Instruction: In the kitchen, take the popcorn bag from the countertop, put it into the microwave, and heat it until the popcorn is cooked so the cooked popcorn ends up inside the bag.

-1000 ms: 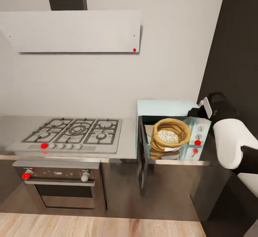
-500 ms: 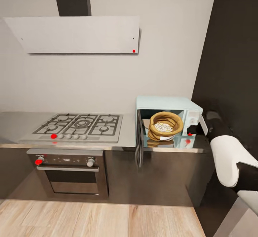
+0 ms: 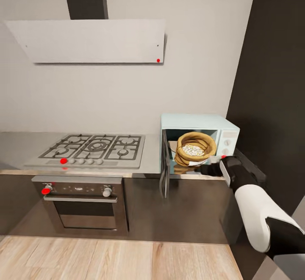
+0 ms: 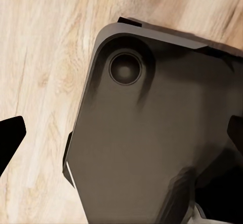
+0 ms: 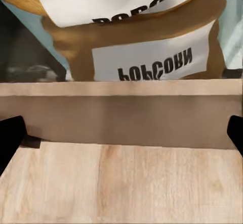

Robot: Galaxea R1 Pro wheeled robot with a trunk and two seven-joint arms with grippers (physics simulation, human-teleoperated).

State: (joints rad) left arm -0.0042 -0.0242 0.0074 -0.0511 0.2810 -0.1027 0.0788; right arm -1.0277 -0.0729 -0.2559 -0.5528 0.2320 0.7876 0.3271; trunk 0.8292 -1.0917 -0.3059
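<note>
At the far left of the head view, the grey desk (image 3: 17, 144) runs along the wall, carrying a steel hob (image 3: 91, 149) left of centre. A pale hood (image 3: 91, 41) hangs in the upper left, and a built-in oven (image 3: 80, 206) sits below the hob, above the wood floor (image 3: 106, 259) along the bottom.

Right of centre the mint microwave (image 3: 199, 123) stands on the desk with its door (image 3: 164, 170) swung open, edge toward the camera. The bag (image 3: 195, 148) sits inside the cavity, upright, its rolled rim open; the popcorn (image 3: 192, 149) shows as a pale heap in its mouth.

Just right of the bag's base, the right tool (image 3: 207, 170) reaches in from the lower right on its black-and-white arm, level with the desk's front edge and close to the bag. In the right wrist view its dark fingertips (image 5: 11, 135) sit at opposite edges, spread wide apart, with the bag's label (image 5: 152, 62) ahead beyond the desk edge, nothing between them.

In the left wrist view the left tool (image 4: 121, 143) has its fingertips (image 4: 10, 140) likewise far apart, over a dark robot part (image 4: 152, 143) and the floor.
</note>
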